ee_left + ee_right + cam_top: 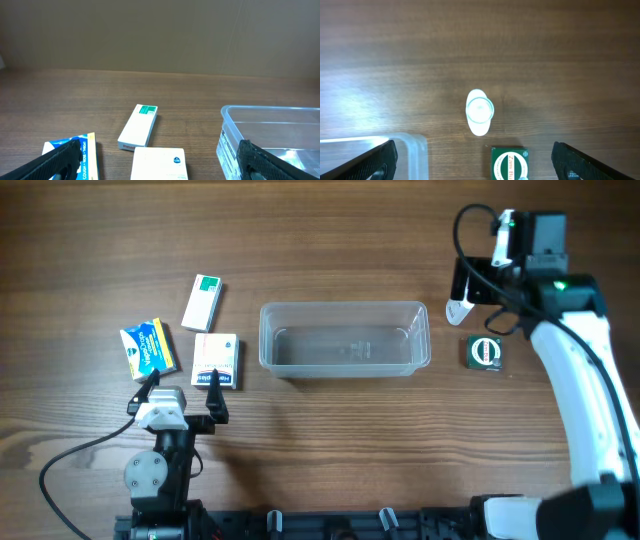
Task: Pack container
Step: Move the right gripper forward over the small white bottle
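**Clear tub sitting mid-table, both grippers spread**

The grained brown wooden table (340,440) is bearing the clear, round-cornered plastic tub (266,340) centrally. The left gripper (182,390) is gaping beside a flat white cardboard box (216,360). The right gripper (472,150) is hanging wide open above a small white bottle (479,112).

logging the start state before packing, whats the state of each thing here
container, upright, empty
white bottle, standing upright, outside the container
green box, lying flat, unpacked
white-green box, lying flat, unpacked
blue-yellow box, unpacked
white-blue box, lying flat, unpacked
left jaws, open, holding nothing
right jaws, open, holding nothing, above the white bottle
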Tool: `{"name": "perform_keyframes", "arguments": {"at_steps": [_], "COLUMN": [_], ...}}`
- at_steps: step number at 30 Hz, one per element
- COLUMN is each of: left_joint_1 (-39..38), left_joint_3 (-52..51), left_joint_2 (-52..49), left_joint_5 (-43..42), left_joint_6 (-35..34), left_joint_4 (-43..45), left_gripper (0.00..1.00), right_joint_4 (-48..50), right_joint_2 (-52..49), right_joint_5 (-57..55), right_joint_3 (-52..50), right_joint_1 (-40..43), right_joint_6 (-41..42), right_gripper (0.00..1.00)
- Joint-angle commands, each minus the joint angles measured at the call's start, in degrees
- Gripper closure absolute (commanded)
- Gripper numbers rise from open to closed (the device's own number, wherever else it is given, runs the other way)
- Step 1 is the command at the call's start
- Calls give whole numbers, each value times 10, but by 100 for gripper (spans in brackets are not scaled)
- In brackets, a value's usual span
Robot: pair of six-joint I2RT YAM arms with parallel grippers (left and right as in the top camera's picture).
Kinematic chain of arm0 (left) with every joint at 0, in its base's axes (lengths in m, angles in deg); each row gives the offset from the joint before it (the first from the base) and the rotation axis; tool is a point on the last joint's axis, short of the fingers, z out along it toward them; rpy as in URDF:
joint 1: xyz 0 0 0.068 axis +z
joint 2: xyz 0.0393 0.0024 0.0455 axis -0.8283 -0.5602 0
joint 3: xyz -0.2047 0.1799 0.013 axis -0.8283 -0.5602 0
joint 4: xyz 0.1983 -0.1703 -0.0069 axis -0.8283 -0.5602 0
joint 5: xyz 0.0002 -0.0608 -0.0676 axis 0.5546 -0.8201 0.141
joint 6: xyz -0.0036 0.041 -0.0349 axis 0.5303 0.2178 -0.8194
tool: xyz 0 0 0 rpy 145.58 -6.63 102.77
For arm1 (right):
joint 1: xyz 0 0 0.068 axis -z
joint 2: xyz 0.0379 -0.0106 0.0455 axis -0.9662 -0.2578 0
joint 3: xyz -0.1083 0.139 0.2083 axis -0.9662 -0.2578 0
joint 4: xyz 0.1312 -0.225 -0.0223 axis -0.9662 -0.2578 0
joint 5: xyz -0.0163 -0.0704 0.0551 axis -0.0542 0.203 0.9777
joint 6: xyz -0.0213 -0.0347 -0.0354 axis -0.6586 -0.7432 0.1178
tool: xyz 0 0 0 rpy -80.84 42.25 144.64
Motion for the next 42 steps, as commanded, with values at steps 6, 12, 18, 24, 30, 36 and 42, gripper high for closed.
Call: {"name": "perform_keyframes", "arguments": {"at_steps": [6,12,18,24,30,36,42], "left_joint_1": [0,0,0,0,0,0,0], "left_joint_3": [-3,-3,-3,-3,-3,-3,-3], "left_joint_2": [4,4,4,4,4,4,4], "left_joint_5": [-7,-7,-7,-7,-7,-7,-7], "left_joint_6": [9,9,9,9,9,9,9], "left_joint_4": [-2,-2,-3,-2,-2,-2,-2], "left_gripper": [0,0,0,0,0,0,0], "right_joint_4": [33,29,26,33,35,41,51], "right_joint_2": [-66,-94,-120,-125,-133,-151,-151], "right_joint_5": [-17,-10,43,47,35,7,-6], "right_joint_3": [11,11,11,10,8,8,8], "right_joint_1": [4,16,18,18,18,18,18], "right_joint_6": [10,24,-31,-37,-22,-10,-11], "right_gripper": [0,0,0,0,0,0,13]}}
